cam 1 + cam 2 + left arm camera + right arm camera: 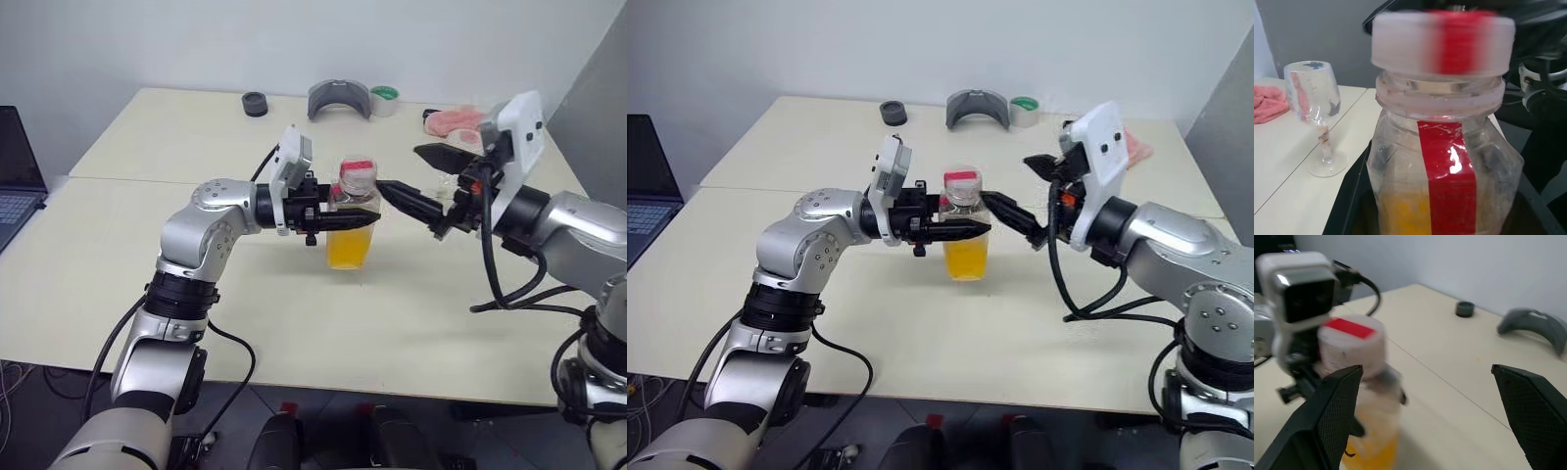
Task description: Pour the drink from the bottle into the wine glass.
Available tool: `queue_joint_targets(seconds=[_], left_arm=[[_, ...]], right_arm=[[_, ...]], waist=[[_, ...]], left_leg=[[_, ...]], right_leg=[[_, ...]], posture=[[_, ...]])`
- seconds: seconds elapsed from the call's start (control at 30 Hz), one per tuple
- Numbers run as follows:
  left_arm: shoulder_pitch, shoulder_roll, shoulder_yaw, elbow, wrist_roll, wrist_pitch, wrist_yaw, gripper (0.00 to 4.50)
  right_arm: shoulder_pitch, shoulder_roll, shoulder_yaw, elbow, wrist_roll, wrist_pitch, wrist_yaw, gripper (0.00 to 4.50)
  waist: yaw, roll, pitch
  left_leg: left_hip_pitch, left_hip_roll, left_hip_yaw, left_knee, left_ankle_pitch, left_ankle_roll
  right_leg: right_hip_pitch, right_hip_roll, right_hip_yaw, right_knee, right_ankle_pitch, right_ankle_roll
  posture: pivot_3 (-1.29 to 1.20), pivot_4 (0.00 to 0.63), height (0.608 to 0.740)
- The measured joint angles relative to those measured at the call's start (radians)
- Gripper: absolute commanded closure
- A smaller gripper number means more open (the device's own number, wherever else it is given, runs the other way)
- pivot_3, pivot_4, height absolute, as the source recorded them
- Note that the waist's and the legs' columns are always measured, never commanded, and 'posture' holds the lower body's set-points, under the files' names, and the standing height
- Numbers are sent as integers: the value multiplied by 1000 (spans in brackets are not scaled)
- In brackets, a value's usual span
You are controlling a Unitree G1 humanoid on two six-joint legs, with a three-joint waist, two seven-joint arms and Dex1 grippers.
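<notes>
Pale tabletop (pixel 294 323) carries one clear stemmed wine glass (pixel 1315 115). One small clear plastic bottle (pixel 353 220) (pinkish-white cap on, one red label strip) of orange drink (pixel 349 247) is clamped by left gripper (pixel 343 221); right gripper (pixel 426 181) gapes beside its cap.

The pale bench (pixel 147 284) carries a wine glass (pixel 1316 117) beside a pink cloth (pixel 453 120) — along its far edge sit a black puck (pixel 255 103), a grey curved piece (pixel 339 99) and a green-topped tape roll (pixel 384 98).
</notes>
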Motion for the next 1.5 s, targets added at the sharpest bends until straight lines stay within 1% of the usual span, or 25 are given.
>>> queue_joint_targets(seconds=[0.17,0.73,1.23,1.5], left_arm=[[0,-2,0,0,0,0,-5,2713],[0,0,8,-2,0,0,-11,2713],[0,0,8,-2,0,0,-13,2713],[0,0,8,-2,0,0,-13,2713]], right_arm=[[-7,24,4,3,29,-26,10,14],[-8,29,21,2,60,-51,-7,14],[12,-22,21,1,82,-57,11,14],[41,-47,-11,5,188,-89,60,14]], waist=[[-1,0,0],[1,0,0],[1,0,0],[1,0,0]], left_leg=[[0,1,-1,0,0,0],[0,0,-1,0,0,0],[0,0,-1,0,0,0],[0,0,-1,0,0,0]], right_leg=[[0,1,0,0,0,0],[0,1,0,0,0,0],[0,1,0,0,0,0],[0,1,0,0,0,0]], posture=[[0,150,740],[0,150,740],[0,150,740],[0,150,740]])
